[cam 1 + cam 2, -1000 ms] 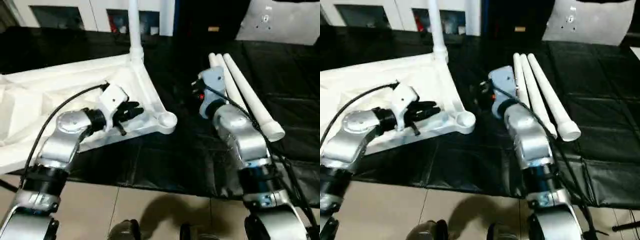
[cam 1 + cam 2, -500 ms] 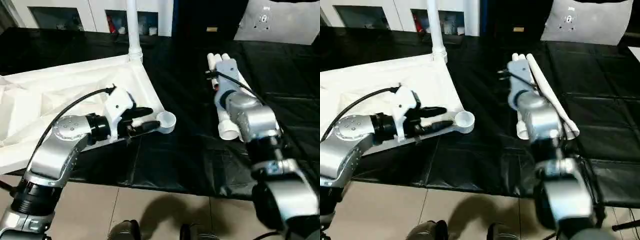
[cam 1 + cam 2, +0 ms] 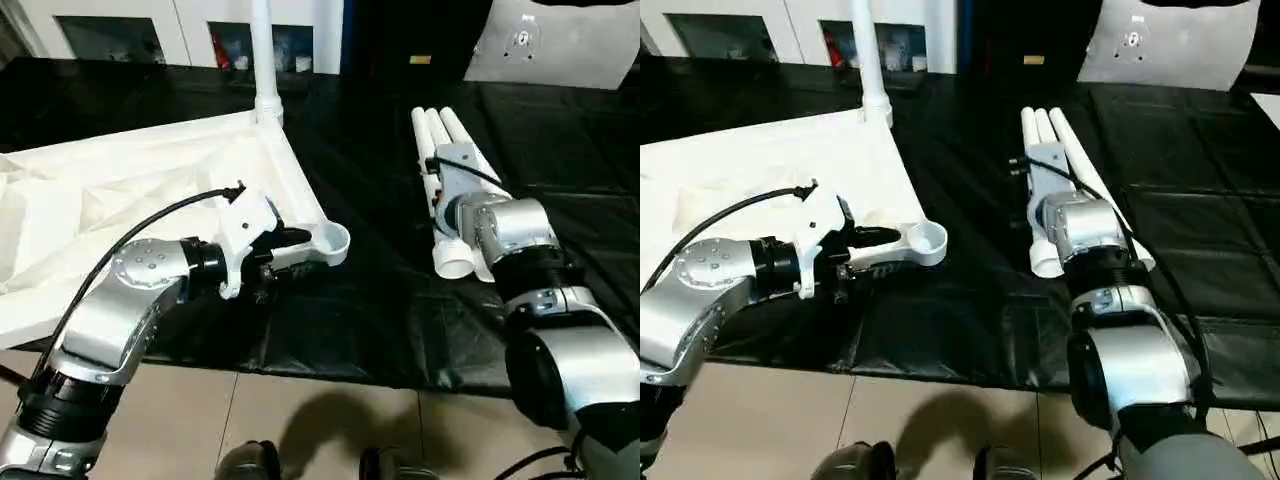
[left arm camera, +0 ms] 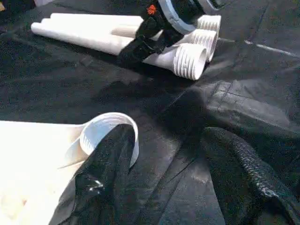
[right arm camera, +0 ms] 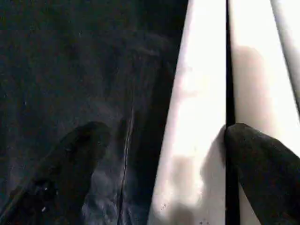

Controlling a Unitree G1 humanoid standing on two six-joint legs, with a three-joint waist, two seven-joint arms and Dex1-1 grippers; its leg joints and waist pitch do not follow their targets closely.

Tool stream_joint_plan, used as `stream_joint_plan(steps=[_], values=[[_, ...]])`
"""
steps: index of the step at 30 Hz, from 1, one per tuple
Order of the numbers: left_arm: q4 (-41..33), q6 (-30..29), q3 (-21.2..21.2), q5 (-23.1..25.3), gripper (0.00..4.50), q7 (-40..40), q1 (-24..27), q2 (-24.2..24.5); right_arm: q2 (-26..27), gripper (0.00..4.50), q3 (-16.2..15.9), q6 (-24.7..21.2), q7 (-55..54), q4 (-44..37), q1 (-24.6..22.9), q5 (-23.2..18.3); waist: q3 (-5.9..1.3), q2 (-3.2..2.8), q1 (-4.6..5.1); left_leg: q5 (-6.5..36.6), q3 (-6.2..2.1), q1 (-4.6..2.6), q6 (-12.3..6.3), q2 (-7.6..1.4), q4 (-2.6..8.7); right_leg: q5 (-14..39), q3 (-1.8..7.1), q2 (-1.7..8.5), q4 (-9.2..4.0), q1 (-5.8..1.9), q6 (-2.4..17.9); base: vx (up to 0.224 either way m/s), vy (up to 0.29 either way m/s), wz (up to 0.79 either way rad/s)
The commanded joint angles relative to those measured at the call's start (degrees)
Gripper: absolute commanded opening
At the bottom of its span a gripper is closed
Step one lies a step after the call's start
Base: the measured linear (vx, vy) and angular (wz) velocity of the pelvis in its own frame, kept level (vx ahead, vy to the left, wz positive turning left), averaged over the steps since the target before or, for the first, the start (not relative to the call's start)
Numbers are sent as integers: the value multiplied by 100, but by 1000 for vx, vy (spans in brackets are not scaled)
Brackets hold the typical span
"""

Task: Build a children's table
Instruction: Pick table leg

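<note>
A lab or workshop is shown. A big workbench is covered with a black sheet, and a pale tiled floor is seen below it. White cabinets (with glass doors) are seen at the back.

Left hand opened, slid to corner socket; right hand advanced over loose legs.
</note>
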State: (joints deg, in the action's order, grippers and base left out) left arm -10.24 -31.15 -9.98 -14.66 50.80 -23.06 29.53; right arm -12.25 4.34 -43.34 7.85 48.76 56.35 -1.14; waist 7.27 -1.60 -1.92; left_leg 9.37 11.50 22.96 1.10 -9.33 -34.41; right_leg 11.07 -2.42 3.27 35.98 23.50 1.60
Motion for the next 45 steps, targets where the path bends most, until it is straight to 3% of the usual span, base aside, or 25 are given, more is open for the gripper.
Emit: stream_joint_plan(steps=[1, 5, 9, 14, 24, 31, 38, 45], values=[[-124, -51, -56, 29, 266, -4, 7, 68, 31, 450, 101, -177, 44, 112, 55, -116, -531, 5, -18, 766, -157, -180, 12, -332, 339, 523, 293, 456, -361, -304, 1425, 0, 0, 0], [-127, -49, -78, 54, 266, -7, 28, 86, 53, 450, 255, -376, 198, 299, 111, -303, -552, 18, -26, 731, -154, -176, 9, -338, 328, 524, 290, 457, -351, -309, 1428, 0, 0, 0], [-148, -55, -101, 60, 266, -14, 48, 90, 72, 450, 182, -511, 421, 331, 78, -322, -569, 32, -36, 680, -149, -174, 2, -340, 323, 485, 283, 457, -342, -311, 1442, 0, 0, 0], [-179, -71, -127, 57, 273, -38, 47, 88, 95, 401, 140, -583, 494, 350, 39, -363, -569, 31, -46, 717, -152, -175, 33, -343, 323, 604, 283, 463, -346, -298, 1429, 0, 0, 0], [-154, -30, -159, 82, 273, -64, 41, 90, 37, 317, 143, -687, 730, 353, 1, -393, -647, 57, -66, 548, -144, -171, 19, -340, 289, 369, 276, 460, -309, -323, 1453, 0, 0, 0], [-80, -13, -152, 95, 273, -84, -27, 68, 21, 240, 173, -641, 778, 461, 9, -414, -644, 49, -77, 645, -149, -175, 78, -345, 289, 522, 270, 459, -318, -311, 1431, 0, 0, 0], [31, 6, -144, 137, 273, -146, -94, 64, 44, 192, 487, -522, 818, 202, -75, -664, -674, 35, -97, 704, -152, -182, 126, -345, 279, 452, 270, 461, -316, -316, 1406, 0, 0, 0], [155, 40, -144, 152, 273, -155, -165, 26, 148, 184, 948, -271, 923, -278, -307, -1119, -697, 24, -133, 691, -146, -183, 108, -331, 264, 383, 275, 454, -312, -322, 1377, 0, 0, 0]])
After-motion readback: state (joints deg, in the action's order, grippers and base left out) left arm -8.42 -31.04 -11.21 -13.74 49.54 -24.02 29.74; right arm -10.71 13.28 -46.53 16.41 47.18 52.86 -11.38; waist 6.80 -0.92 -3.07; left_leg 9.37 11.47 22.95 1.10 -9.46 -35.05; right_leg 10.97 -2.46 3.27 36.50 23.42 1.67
